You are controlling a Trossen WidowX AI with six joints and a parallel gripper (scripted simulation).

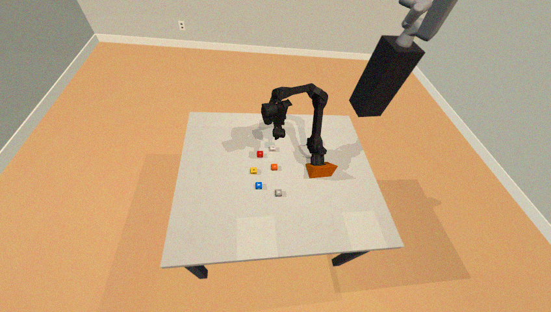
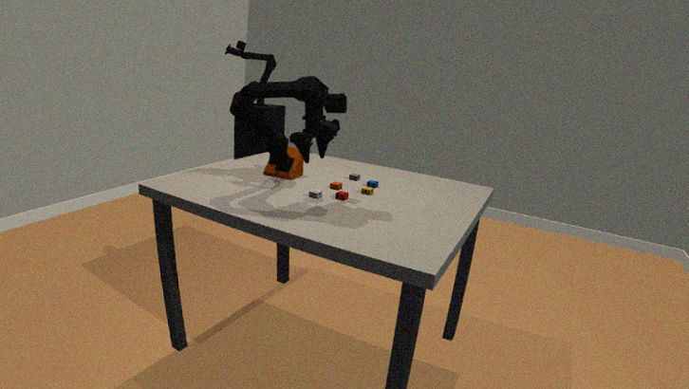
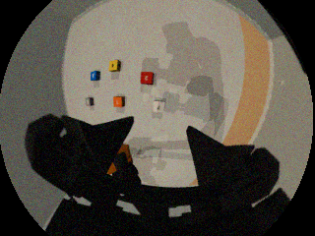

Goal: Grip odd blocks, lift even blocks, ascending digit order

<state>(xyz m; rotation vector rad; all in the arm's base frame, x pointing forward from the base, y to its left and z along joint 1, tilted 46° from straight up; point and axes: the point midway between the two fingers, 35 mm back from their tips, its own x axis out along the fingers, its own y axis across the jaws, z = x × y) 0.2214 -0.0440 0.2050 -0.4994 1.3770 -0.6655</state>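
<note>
Several small blocks lie on the white table (image 1: pixel 216 216) (image 2: pixel 425 224): white (image 1: pixel 271 147) (image 2: pixel 315 193) (image 3: pixel 157 106), red (image 1: pixel 259 153) (image 2: pixel 341 195) (image 3: pixel 146 78), orange (image 1: pixel 273 166) (image 2: pixel 335 185) (image 3: pixel 118 101), yellow (image 1: pixel 253 170) (image 2: pixel 367 189) (image 3: pixel 114 66), blue (image 1: pixel 258 184) (image 2: pixel 372 183) (image 3: pixel 94 77) and grey (image 1: pixel 277 192) (image 2: pixel 354 176) (image 3: pixel 90 101). Their digits are too small to read. My gripper (image 1: pixel 278 135) (image 2: pixel 313 155) (image 3: pixel 160 124) is open and empty. It hangs well above the table, near the white block and a little behind it.
The arm's orange base (image 1: pixel 320 169) (image 2: pixel 284 168) stands to the right of the blocks. A black pedestal with a grey arm on top stands behind the table's back right corner. The table's edges are far from the blocks.
</note>
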